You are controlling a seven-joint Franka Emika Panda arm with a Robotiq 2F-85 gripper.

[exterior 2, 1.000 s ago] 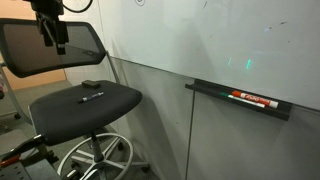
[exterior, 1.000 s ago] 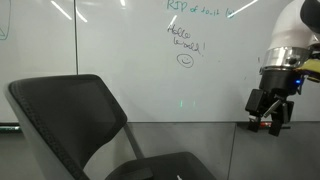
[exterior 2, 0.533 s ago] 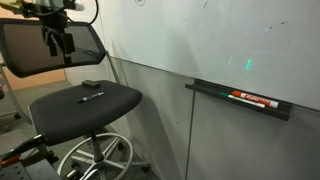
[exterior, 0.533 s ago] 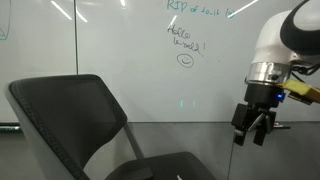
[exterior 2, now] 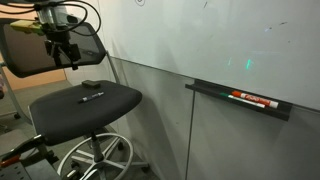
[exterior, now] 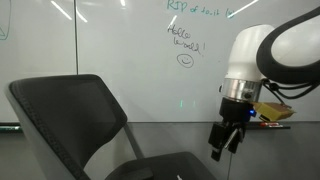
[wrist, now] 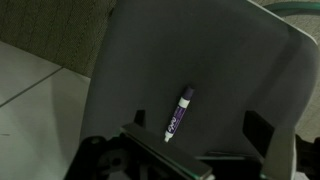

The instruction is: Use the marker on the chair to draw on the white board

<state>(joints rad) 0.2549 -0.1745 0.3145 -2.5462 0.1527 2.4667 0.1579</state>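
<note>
Gripper (exterior: 223, 143): jaws stand wide apart and hold nothing; it hangs above the chair (exterior 2: 60, 108), well clear of the seat, toward the seat's back edge. In the wrist view the marker (wrist: 180, 112) lies flat on the bare seat about midway between the side edges. Its length runs nearly away from the camera, slightly tilted, with the pale end nearer. It sits between the two jaws, a little off their centre line. In an exterior view the marker (exterior 2: 92, 97) lies near the seat's middle, with a small dark object (exterior 2: 90, 84), not identifiable, near it toward the back edge. Assessment: the step in hand is the approach for pickup. The jaws already close across the marker's body, so little wrist rotation seems needed. The recommendation is to shift sideways until the marker is centred, then descend vertically with the jaws fully apart. Stop just above the seat, since a slim stick can roll or be pressed into the cushion. Close on the mid-body, leaving the writing end projecting. Whether a cap is fitted cannot be told. Beyond the chair stands the white board (exterior: 110, 45), carrying green writing. Its tray (exterior 2: 215, 92) holds a pen with a red part (exterior 2: 255, 99), not to be used.
</note>
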